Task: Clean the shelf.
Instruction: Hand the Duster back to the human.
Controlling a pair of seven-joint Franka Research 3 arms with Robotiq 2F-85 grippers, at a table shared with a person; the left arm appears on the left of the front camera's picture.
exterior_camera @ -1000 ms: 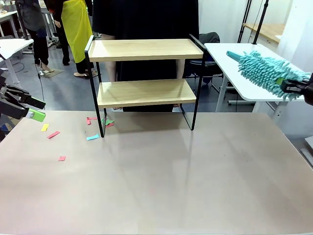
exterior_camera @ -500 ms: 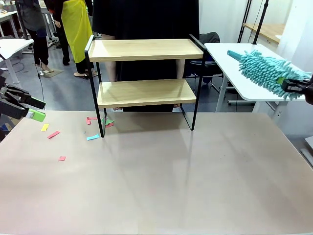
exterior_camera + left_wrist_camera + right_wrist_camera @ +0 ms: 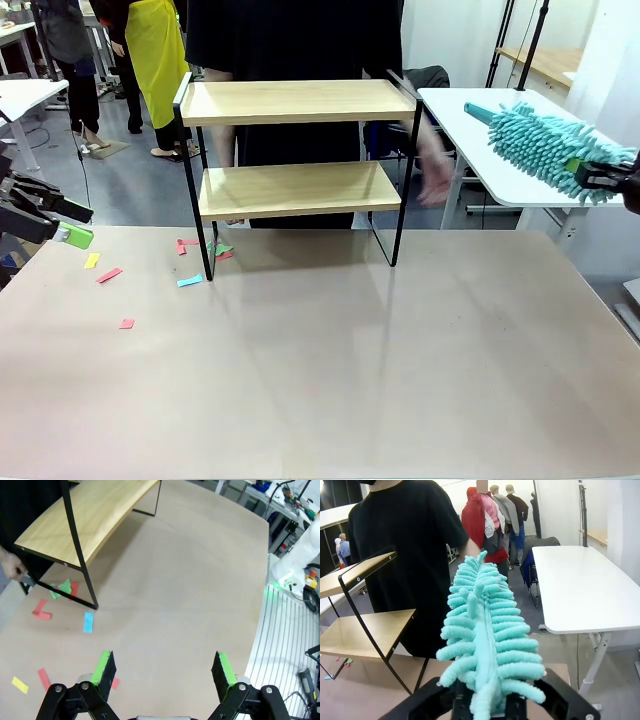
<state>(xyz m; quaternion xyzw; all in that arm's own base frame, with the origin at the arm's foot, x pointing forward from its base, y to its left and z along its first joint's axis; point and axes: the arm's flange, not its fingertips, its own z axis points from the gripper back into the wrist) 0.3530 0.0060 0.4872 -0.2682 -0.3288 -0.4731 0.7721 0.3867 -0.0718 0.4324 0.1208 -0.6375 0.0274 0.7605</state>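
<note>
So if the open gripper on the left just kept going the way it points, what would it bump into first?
Probably the bare table. The left gripper tilts down at the tabletop, with nothing between its open fingers. The blue paper scrap and the shelf lie off to one side.

The near half of the table is bare. The shelf blocks the far middle; a person's hand moves beside its right rail, and paper scraps lie left.

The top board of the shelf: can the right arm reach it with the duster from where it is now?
Probably yes. The right gripper is shut on the duster to the right of the shelf, with open air between; the person's hand is close by.
</note>
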